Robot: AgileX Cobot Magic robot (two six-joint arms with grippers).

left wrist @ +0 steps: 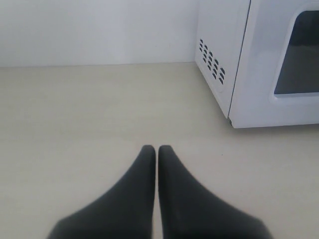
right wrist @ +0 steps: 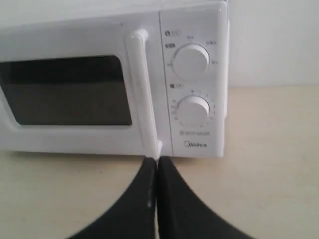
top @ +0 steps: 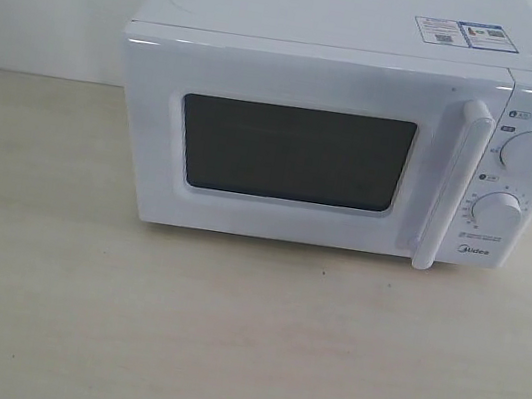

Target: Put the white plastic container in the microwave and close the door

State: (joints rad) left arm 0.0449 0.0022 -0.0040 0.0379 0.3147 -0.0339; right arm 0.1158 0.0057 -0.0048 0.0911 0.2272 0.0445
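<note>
the microwave (top: 336, 140) stands toward the far side of the pale counter (top: 224, 335), its front facing the near edge. the door (top: 266, 73) is shut flush against the body. its dark window (top: 294, 151) sits left of the long upright handle (top: 451, 183), and what lies behind the glass cannot be made out. two round dials (top: 528, 153) (top: 497, 210) are stacked on the panel at the right, and a label sticker (top: 459, 33) lies on the top.

the left gripper (left wrist: 157, 149) is pressed closed, fingertips together and empty, well back from the microwave's left front corner, where the side vent holes (left wrist: 212, 59) show. the right gripper (right wrist: 157, 160) is likewise closed on nothing, its tips well short of the lower end of the handle (right wrist: 142, 94).
</note>
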